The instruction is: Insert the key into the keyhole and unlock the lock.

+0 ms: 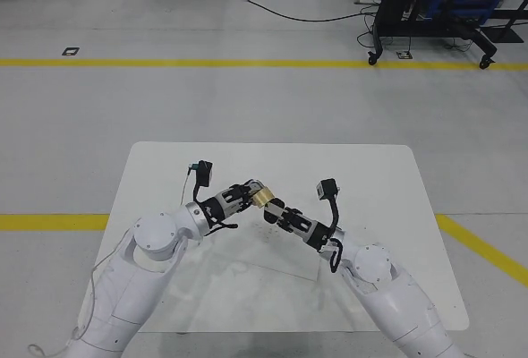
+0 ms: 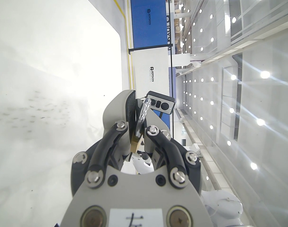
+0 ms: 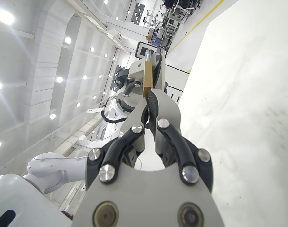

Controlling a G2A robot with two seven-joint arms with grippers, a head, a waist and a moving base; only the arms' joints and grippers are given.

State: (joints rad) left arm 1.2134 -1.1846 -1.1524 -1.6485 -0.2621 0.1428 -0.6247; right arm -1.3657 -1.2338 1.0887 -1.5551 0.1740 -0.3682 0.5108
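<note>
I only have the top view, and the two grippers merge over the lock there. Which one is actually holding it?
Observer: The left gripper. Its wrist view shows its jaws shut on the brass lock, with the silver shackle sticking out.
Operator: And where is the right gripper?
Observer: The right gripper has its jaws shut, tips against the lock's end opposite the shackle.
Operator: Is the lock resting on the table?
Observer: No. The right wrist view shows it held in the air, clear of the table.
</note>
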